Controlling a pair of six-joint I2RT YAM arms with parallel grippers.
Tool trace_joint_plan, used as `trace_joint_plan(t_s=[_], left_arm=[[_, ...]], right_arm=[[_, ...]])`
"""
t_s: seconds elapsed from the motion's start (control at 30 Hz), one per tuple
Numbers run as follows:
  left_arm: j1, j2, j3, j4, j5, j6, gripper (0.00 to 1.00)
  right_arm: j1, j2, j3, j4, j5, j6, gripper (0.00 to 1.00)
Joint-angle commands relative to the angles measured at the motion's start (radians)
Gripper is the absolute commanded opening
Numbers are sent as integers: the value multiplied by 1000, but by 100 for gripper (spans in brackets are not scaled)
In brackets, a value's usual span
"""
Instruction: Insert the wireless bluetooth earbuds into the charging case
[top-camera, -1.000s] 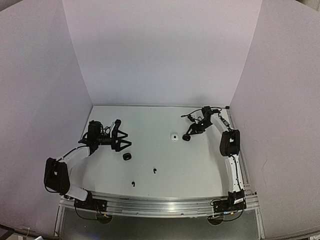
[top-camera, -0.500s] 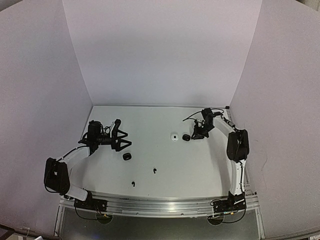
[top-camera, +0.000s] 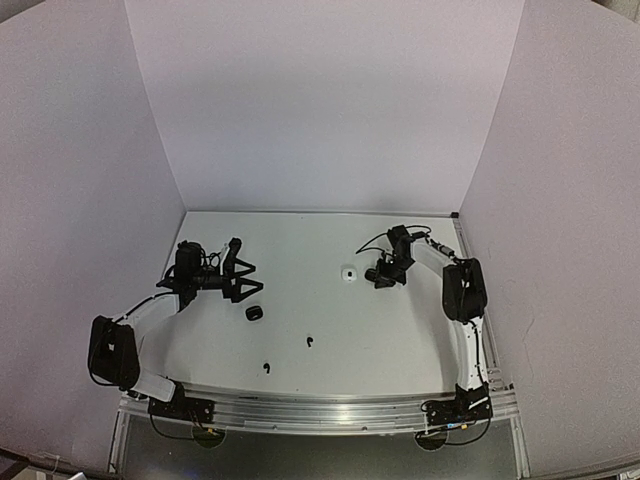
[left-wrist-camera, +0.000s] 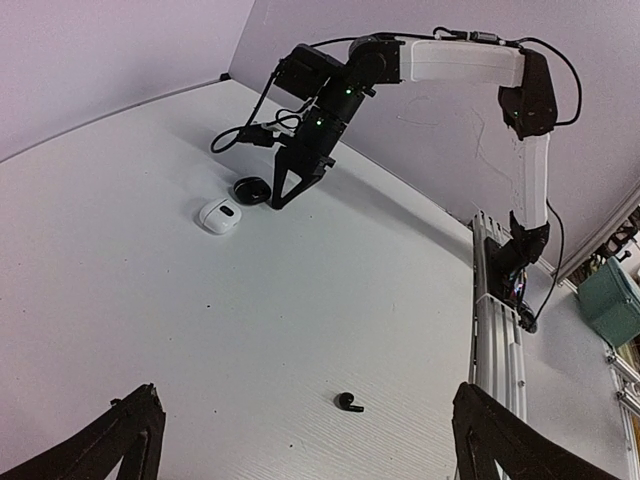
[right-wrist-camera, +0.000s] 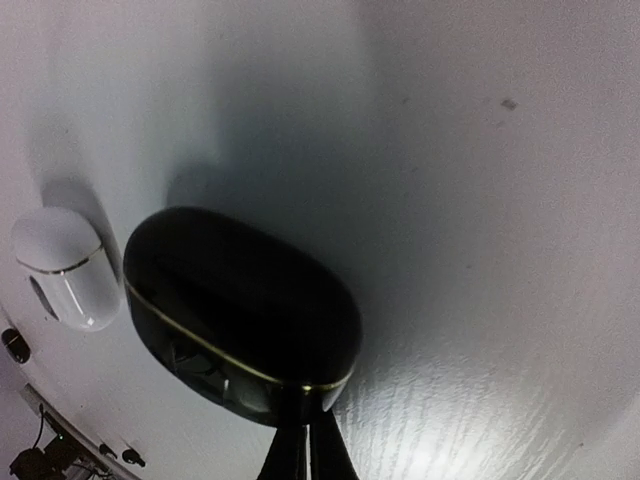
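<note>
From the top view we saw the left fingers (top-camera: 236, 250) spread wide above the surface (top-camera: 300, 240), holding nothing, with a closed black case (top-camera: 254, 313) at their 5 o'clock. A black earbud (top-camera: 310, 341) lay loose at that case's 4 o'clock and a second black earbud (top-camera: 266, 367) at its 6 o'clock, both out of any case. The right fingers (top-camera: 385, 277) were down near the surface at 3 o'clock of a white case (top-camera: 348, 274). In the left wrist view the left fingers (left-wrist-camera: 135, 435) stood apart at the lower corners, with one black earbud (left-wrist-camera: 349, 402) lying untouched between them. At 11 o'clock the white case (left-wrist-camera: 218, 215) sat just beside a second black case (left-wrist-camera: 251, 189), where the right fingers (left-wrist-camera: 285, 185) pointed down. In the right wrist view the right fingers (right-wrist-camera: 300, 455) were pressed together, gripping nothing, their tip at the second black case's (right-wrist-camera: 240, 310) near rim, with the white case (right-wrist-camera: 62, 265) at its 9 o'clock.
</note>
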Motion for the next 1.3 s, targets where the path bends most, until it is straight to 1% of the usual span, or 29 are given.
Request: trace_joint_plan(t_s=[0.0, 0.2, 0.4, 0.43, 0.5, 0.6, 0.67, 0.73, 0.83, 0.87, 0.9, 0.97, 1.1, 1.27], left_arm=[[5, -33, -6, 25, -12, 20, 99], [6, -31, -4, 24, -11, 22, 99], [10, -29, 0, 4, -19, 29, 99], [11, -29, 6, -26, -38, 47, 99], [10, -16, 24, -130, -122, 102, 99], [7, 34, 94, -430, -291, 320, 99], [2, 69, 124, -579, -406, 450, 99], [-15, 107, 136, -681, -531, 579, 100], [-30, 156, 147, -718, -589, 701, 100], [-37, 168, 148, -704, -594, 725, 100], [-44, 182, 144, -684, -604, 753, 100], [-60, 217, 134, -655, -627, 817, 100], [-92, 271, 115, -556, -696, 855, 100], [-127, 334, 126, -482, -708, 878, 100]], right_arm=[[-3, 26, 49, 4, 54, 22, 0], [-3, 26, 53, 4, 65, 27, 0], [0, 5, 33, 4, 44, 33, 0], [3, -8, 24, 4, 45, 33, 0], [10, -34, 11, 3, 44, 33, 0], [24, -96, -13, 5, 44, 23, 0], [39, -134, -14, 6, 56, 3, 7], [62, -172, -6, 9, 80, -23, 22], [100, -217, 5, 31, 120, -71, 57], [116, -233, 0, 48, 131, -82, 66], [126, -251, -8, 69, 139, -92, 72], [139, -290, -34, 112, 157, -107, 79], [155, -352, -79, 154, 186, -123, 81], [166, -402, -133, 171, 194, -135, 81]])
